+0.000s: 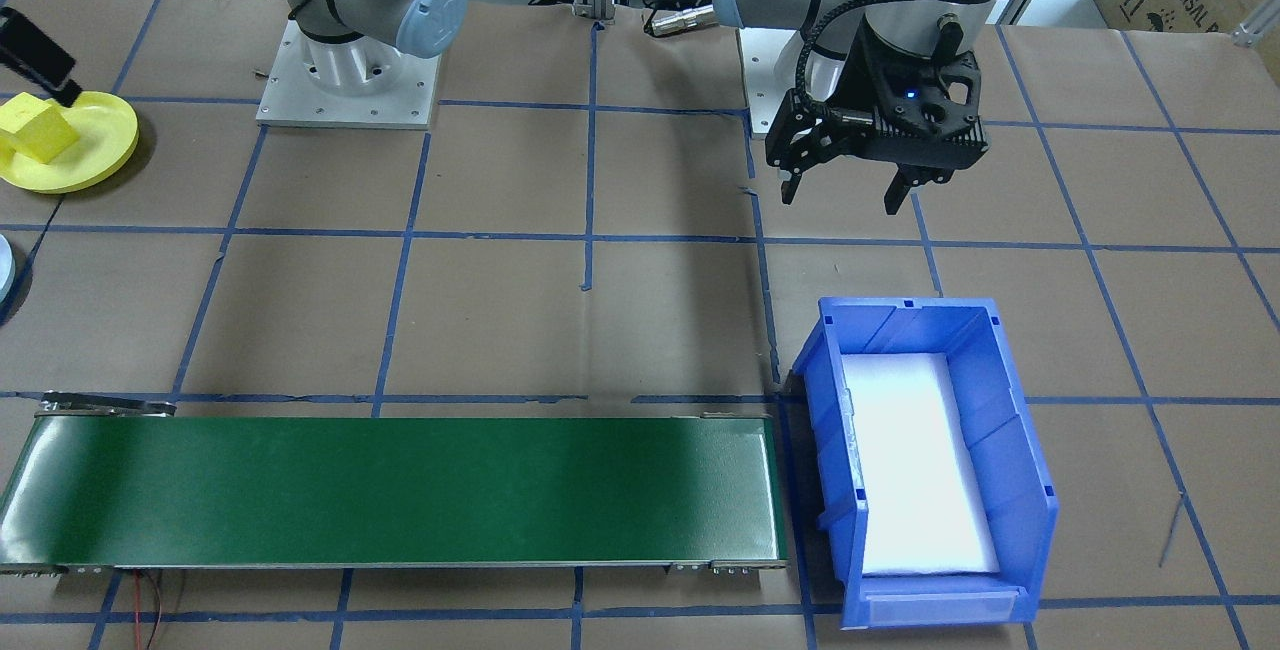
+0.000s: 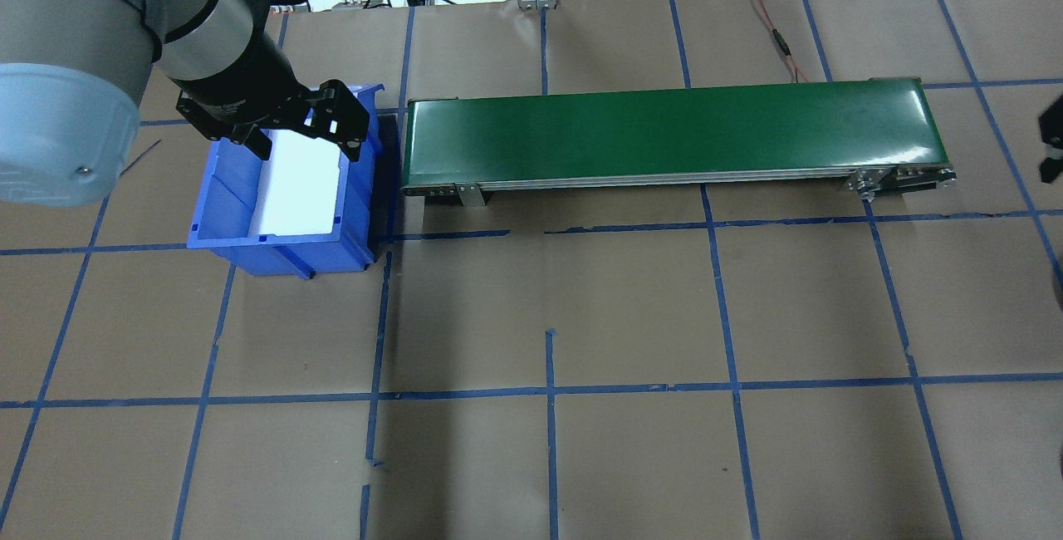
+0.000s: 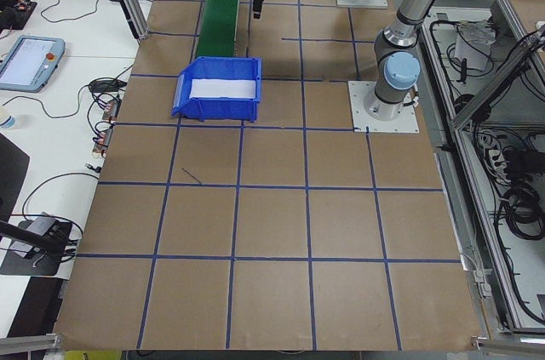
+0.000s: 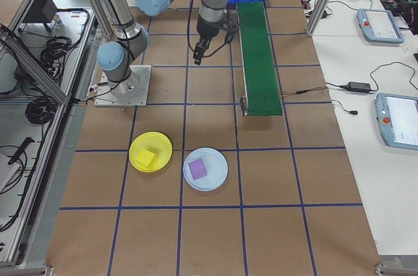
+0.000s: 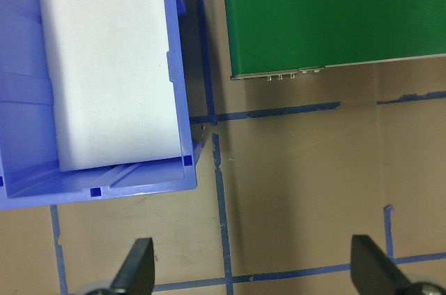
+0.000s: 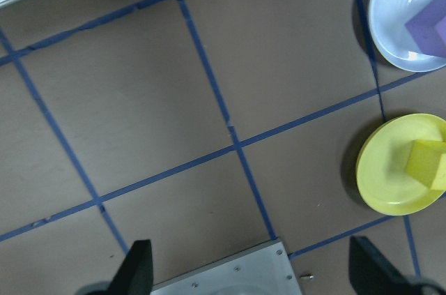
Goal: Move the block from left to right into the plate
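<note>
A yellow block (image 4: 148, 156) lies inside the yellow plate (image 4: 163, 142), which sits on the table near the right arm's base. The right wrist view shows the same plate (image 6: 373, 169) and block (image 6: 426, 164) at its right edge. My right gripper (image 6: 254, 274) hangs open and empty high above the table, off to the side of the plate. My left gripper (image 1: 842, 198) is open and empty too. It hovers beside the blue bin (image 1: 1010, 430), with bare table between its fingers (image 5: 143, 263).
A green conveyor belt (image 1: 400, 490) runs from the bin toward the plates. The bin holds a white foam pad (image 5: 104, 65). A pale blue plate (image 4: 215, 175) with a purple block (image 4: 198, 169) stands next to the yellow plate.
</note>
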